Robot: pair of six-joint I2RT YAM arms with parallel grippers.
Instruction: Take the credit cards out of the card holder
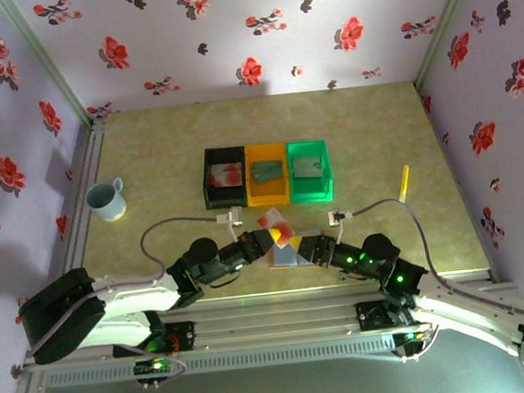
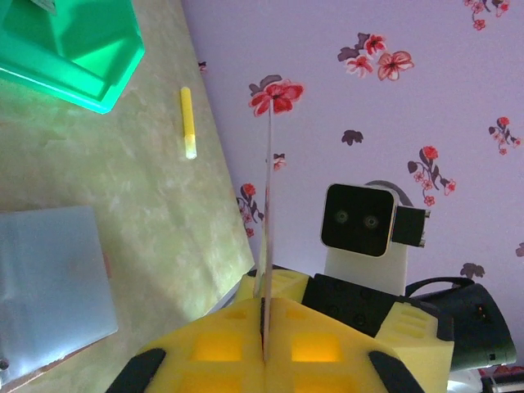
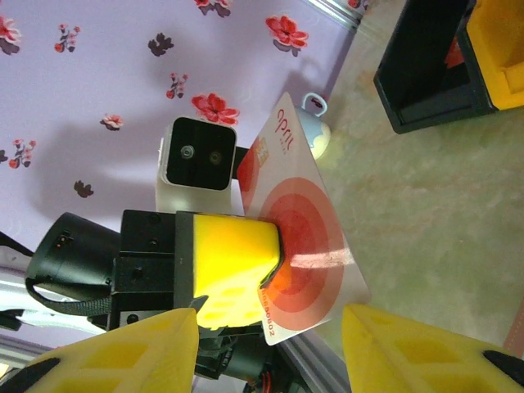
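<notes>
The pale, thin rectangular credit card (image 3: 307,237), printed with red-orange concentric rings and a short line of lettering, is pinched near one edge by the left pincer (image 2: 264,304), its yellow padded jaws closed flat against both faces. The card is held up clear of the mottled green bench (image 1: 146,152), between the two arms. In the left wrist view it is seen edge-on as a thin upright line. That grip, it may be judged, keeps the card free to be carried to a bin or handed over. The right pincer (image 3: 270,315) is poised just before it, jaws roughly half apart with nothing gripped, presumably ready to receive the card or steady the wallet. The small blue-grey folding card holder (image 1: 291,255) is seen lying open and flat on the bench beneath both pincers, near the front edge. Behind it a black plastic bin (image 1: 225,200), an orange plastic bin (image 1: 269,199) and a green plastic bin (image 1: 311,194) are lined up side by side. A pale item with a red blotch, probably another card, is seen in the black one.
</notes>
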